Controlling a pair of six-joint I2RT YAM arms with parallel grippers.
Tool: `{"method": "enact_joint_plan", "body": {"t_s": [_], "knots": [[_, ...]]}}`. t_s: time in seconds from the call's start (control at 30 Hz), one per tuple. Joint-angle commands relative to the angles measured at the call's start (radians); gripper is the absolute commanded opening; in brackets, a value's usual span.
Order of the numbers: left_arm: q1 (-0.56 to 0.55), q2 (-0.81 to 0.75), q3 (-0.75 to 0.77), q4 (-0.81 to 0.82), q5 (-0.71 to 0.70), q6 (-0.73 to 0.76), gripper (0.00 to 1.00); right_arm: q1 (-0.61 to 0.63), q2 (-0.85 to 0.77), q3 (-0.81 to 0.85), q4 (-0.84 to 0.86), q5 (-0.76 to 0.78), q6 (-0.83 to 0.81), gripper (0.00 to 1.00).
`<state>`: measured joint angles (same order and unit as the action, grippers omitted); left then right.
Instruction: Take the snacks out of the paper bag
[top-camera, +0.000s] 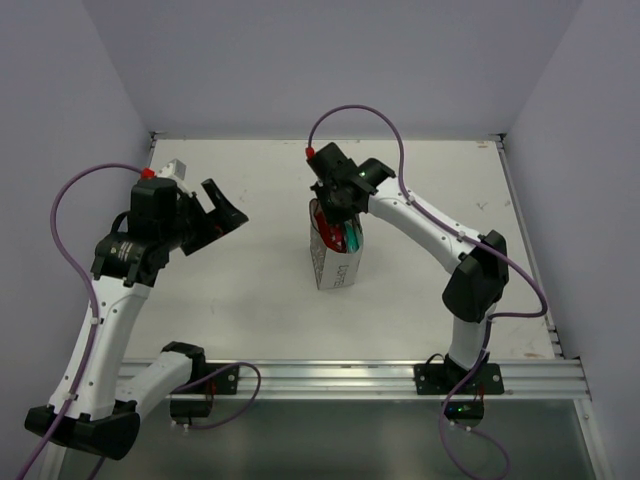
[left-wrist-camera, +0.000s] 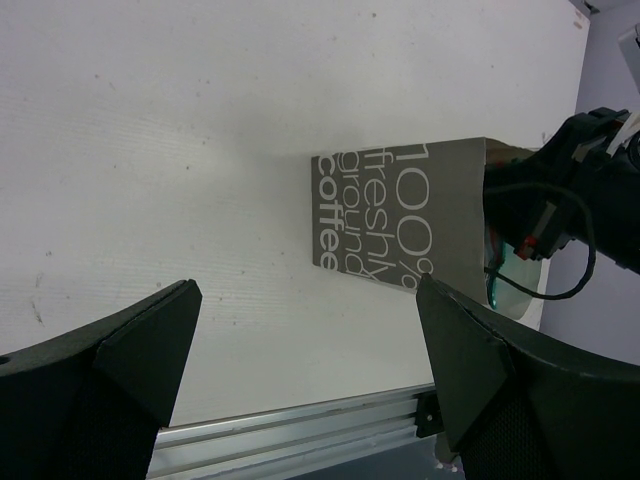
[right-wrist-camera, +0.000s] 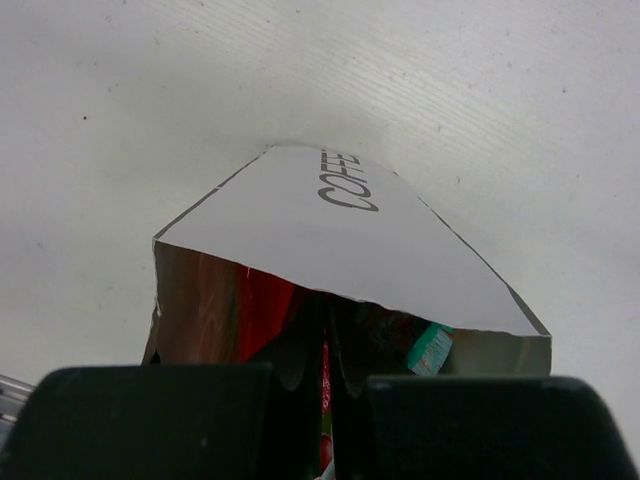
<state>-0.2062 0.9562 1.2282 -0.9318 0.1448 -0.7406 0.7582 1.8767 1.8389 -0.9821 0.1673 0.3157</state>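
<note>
The paper bag (top-camera: 335, 268) stands upright mid-table, grey-beige with white "coffee" lettering; it also shows in the left wrist view (left-wrist-camera: 400, 215) and the right wrist view (right-wrist-camera: 340, 230). My right gripper (top-camera: 336, 212) reaches down into its open mouth. In the right wrist view its fingers (right-wrist-camera: 325, 345) are shut on the edge of a red snack packet (right-wrist-camera: 325, 405). A bright red packet (right-wrist-camera: 255, 305) and a teal packet (right-wrist-camera: 432, 348) sit inside the bag beside it. My left gripper (top-camera: 222, 215) hovers open and empty to the bag's left (left-wrist-camera: 308, 290).
The aluminium rail (top-camera: 350, 378) runs along the table's near edge. Purple cables (top-camera: 360, 112) loop above both arms. Walls close the table on the left, back and right. A thin black cable (left-wrist-camera: 560, 290) hangs by the right gripper.
</note>
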Motion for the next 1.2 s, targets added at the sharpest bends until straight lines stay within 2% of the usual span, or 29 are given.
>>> {"method": "enact_joint_plan", "body": {"t_s": [0.0,0.17,0.27,0.5,0.67,0.8,0.9,0.93,0.97,1.17], "knots": [[-0.007,-0.013,-0.013,0.014,0.009,-0.009,0.99,0.003,-0.053,0.077,-0.041,0.037,0.005,0.00],[-0.007,-0.019,-0.021,0.017,0.010,-0.014,0.99,0.003,-0.122,0.149,-0.082,0.060,0.016,0.00],[-0.007,-0.023,-0.029,0.019,0.013,-0.019,0.99,0.003,-0.142,0.247,-0.119,0.075,0.019,0.00],[-0.007,-0.040,-0.044,0.018,0.012,-0.022,0.99,-0.008,-0.212,0.371,-0.101,0.159,0.037,0.00],[-0.007,-0.060,-0.053,0.011,0.015,-0.031,0.99,-0.108,-0.251,0.407,-0.043,0.206,0.063,0.00],[-0.007,-0.070,-0.052,0.004,0.013,-0.031,0.99,-0.206,-0.323,0.332,0.031,0.257,0.082,0.00],[-0.009,-0.077,-0.056,-0.004,0.009,-0.031,0.99,-0.311,-0.356,0.243,0.039,0.403,0.112,0.00],[-0.007,-0.079,-0.059,-0.002,0.010,-0.031,0.99,-0.330,-0.360,0.243,0.039,0.403,0.112,0.00],[-0.009,-0.080,-0.062,-0.002,0.010,-0.032,0.99,-0.350,-0.364,0.176,0.046,0.455,0.123,0.00],[-0.007,-0.077,-0.070,0.014,0.019,-0.037,0.99,-0.494,-0.334,-0.101,0.071,0.504,0.229,0.00]]}}
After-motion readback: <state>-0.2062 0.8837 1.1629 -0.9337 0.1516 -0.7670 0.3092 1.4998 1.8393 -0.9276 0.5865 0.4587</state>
